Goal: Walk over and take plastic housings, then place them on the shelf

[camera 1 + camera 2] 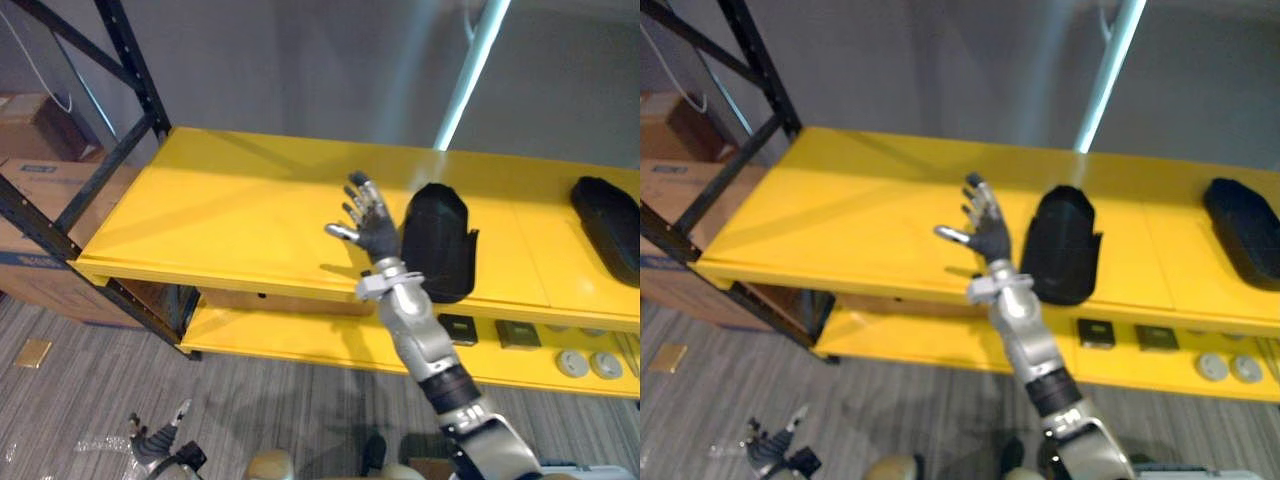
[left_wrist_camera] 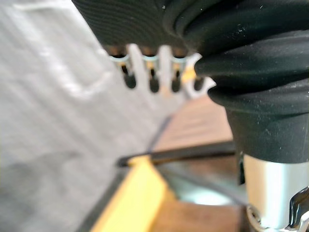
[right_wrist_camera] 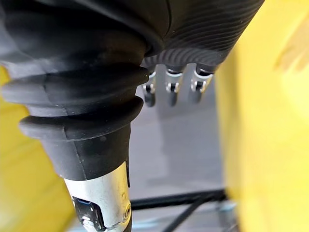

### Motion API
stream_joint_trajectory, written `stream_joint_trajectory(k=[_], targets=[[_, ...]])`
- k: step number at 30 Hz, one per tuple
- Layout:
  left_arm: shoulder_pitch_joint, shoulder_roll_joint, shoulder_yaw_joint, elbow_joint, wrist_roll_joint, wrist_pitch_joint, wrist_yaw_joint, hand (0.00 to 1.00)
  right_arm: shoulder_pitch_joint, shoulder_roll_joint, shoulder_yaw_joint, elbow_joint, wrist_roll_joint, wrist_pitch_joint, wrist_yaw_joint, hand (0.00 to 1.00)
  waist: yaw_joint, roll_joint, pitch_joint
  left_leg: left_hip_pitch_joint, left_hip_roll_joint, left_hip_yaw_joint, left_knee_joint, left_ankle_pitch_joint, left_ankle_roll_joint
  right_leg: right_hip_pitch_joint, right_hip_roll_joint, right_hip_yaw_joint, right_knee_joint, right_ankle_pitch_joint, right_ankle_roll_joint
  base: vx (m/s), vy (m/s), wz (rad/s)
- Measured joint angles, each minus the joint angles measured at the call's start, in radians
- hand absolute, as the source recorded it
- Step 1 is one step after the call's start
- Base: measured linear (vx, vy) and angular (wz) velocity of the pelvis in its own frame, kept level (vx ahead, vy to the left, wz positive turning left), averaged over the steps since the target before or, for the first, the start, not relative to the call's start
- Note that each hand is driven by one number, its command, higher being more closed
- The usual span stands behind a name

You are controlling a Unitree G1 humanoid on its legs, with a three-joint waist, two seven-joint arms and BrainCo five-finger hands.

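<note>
Fingers (image 1: 366,200) of right hand (image 1: 378,238) spread just beside black housing (image 1: 438,243).

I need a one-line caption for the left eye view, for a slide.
Right robot hand, open, raised over the yellow shelf beside a black plastic housing; a second housing lies further right.

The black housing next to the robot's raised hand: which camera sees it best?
The left eye view: the black housing shows almost whole on the yellow top shelf, beside the open right hand. The right eye view shows the same. The wrist views face yellow shelf and floor.
</note>
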Motion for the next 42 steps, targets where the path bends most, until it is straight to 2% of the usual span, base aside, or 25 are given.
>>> stream_joint_trajectory(k=[2,6,8,9,11,14,17,24,27,32,42], targets=[[-0.002,0.000,-0.035,0.037,-0.057,0.025,-0.064,0.00,-0.029,0.013,-0.004,0.038,-0.035,0.011,-0.058,0.00,0.001,0.006,0.019,-0.001,0.000,0.003,0.000,0.000,0.000,-0.003,0.000,0.000,0.000,-0.001,-0.001,-0.03,0.011,-0.04],[-0.003,-0.007,-0.124,0.107,-0.113,0.077,-0.185,0.00,-0.084,0.020,-0.018,0.080,-0.038,0.031,-0.140,0.00,0.001,0.026,0.039,-0.007,0.001,0.004,-0.003,0.001,-0.001,-0.012,0.001,-0.001,0.000,-0.003,-0.004,-0.01,0.005,0.00],[-0.005,-0.011,-0.157,0.126,-0.172,0.126,-0.273,0.00,-0.108,0.025,-0.033,0.093,-0.043,0.062,-0.209,0.00,0.001,0.033,0.045,-0.016,0.001,0.004,-0.004,0.005,-0.006,-0.021,0.001,-0.001,0.000,-0.002,-0.002,0.02,0.012,0.04],[-0.005,-0.009,-0.159,0.129,-0.189,0.140,-0.296,0.00,-0.111,0.026,-0.035,0.103,-0.042,0.071,-0.223,0.00,0.001,0.034,0.046,-0.016,0.002,0.006,-0.004,0.006,-0.006,-0.020,0.002,-0.001,0.000,-0.002,-0.002,0.03,0.016,0.03],[-0.007,0.017,-0.192,0.138,-0.267,0.215,-0.415,0.00,-0.111,0.029,-0.035,0.117,-0.057,0.098,-0.275,0.00,0.002,0.044,0.053,-0.015,0.003,0.018,-0.004,0.007,-0.007,-0.021,0.001,0.000,0.000,-0.004,-0.001,0.00,0.000,0.00],[-0.009,0.037,-0.234,0.157,-0.309,0.268,-0.529,0.00,-0.110,0.035,-0.048,0.125,-0.085,0.118,-0.300,0.00,-0.002,0.054,0.059,0.005,-0.005,0.030,-0.042,0.024,-0.006,-0.021,-0.008,0.000,0.000,-0.006,0.005,0.00,0.021,-0.03],[-0.012,0.052,-0.273,0.166,-0.348,0.275,-0.588,0.00,-0.110,0.047,-0.074,0.129,-0.111,0.124,-0.307,0.00,-0.008,0.061,0.068,0.012,-0.006,0.031,-0.071,0.038,-0.009,-0.027,-0.009,0.000,0.000,-0.007,0.007,0.00,0.001,0.01],[-0.029,0.057,-0.309,0.186,-0.377,0.268,-0.601,0.00,-0.108,0.043,-0.096,0.145,-0.172,0.134,-0.296,0.00,-0.014,0.081,0.087,0.023,-0.006,0.038,-0.108,0.062,-0.014,-0.038,-0.009,-0.001,0.000,-0.007,0.007,0.00,0.000,0.00],[-0.029,0.057,-0.311,0.186,-0.385,0.268,-0.601,0.00,-0.108,0.042,-0.126,0.145,-0.190,0.134,-0.297,0.00,-0.013,0.081,0.088,0.022,-0.007,0.038,-0.108,0.062,-0.014,-0.038,-0.009,-0.002,0.000,-0.008,0.008,0.00,0.000,0.00],[-0.035,0.054,-0.311,0.174,-0.416,0.268,-0.602,0.00,-0.152,0.024,-0.163,0.149,-0.193,0.130,-0.305,0.00,-0.015,0.086,0.127,0.021,-0.010,0.038,-0.110,0.069,-0.014,-0.038,-0.015,-0.009,0.000,-0.007,0.009,-0.01,0.005,0.03],[-0.033,0.052,-0.311,0.166,-0.426,0.274,-0.599,0.00,-0.191,0.005,-0.201,0.203,-0.210,0.113,-0.313,0.00,-0.012,0.086,0.128,0.022,-0.013,0.036,-0.121,0.081,-0.015,-0.037,-0.020,-0.027,0.000,-0.008,0.011,0.00,0.005,0.05]])
